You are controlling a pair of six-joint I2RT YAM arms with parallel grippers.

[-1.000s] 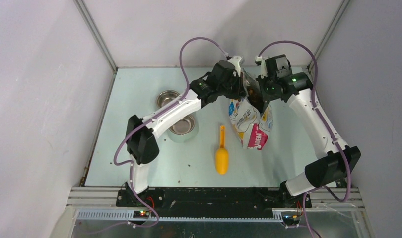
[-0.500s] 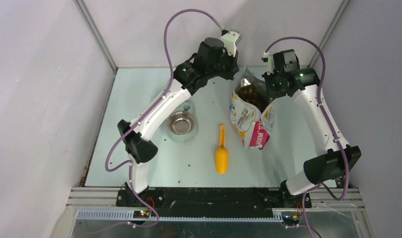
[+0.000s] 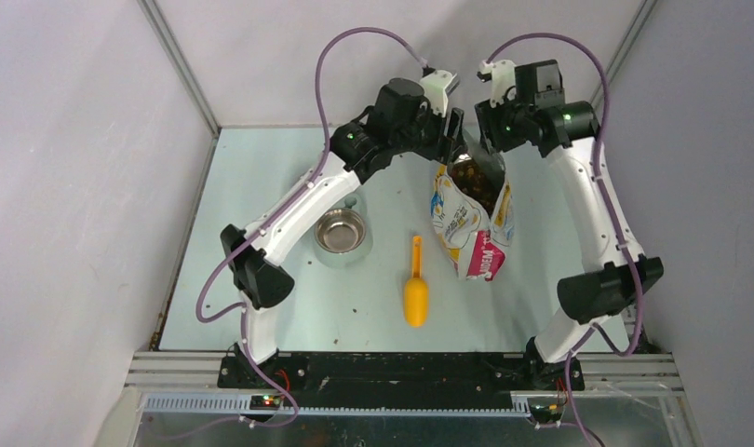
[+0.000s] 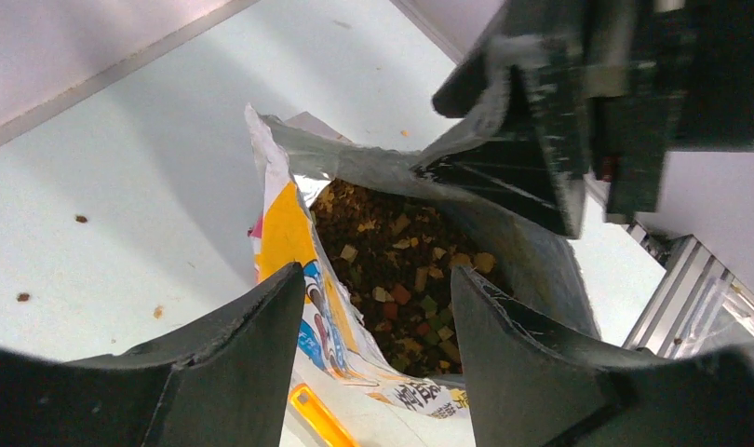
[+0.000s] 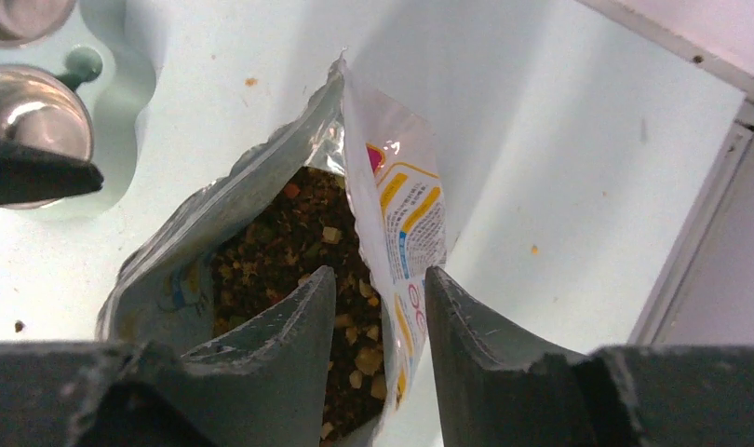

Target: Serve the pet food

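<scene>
Top: bag (image 3: 466, 223) standing open at 1 o'clock, pet food (image 3: 471, 175) sitting inside; scoop (image 3: 416, 296) lying at 6.
Left wrist: left gripper (image 4: 378, 279) gaping, gripping nothing.
Right wrist: right gripper (image 5: 381, 272) gaping astride the bag wall, unclamped.
Bag-opening step likely wrapping up; next calling for scoop pickup.

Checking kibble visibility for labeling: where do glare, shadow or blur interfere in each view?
Top external: sharp, but pet food tiny and shaded inside the bag. Left wrist: pet food crisp, foil lining glints. Right wrist: pet food shadowed; glare on steel bowl.
</scene>
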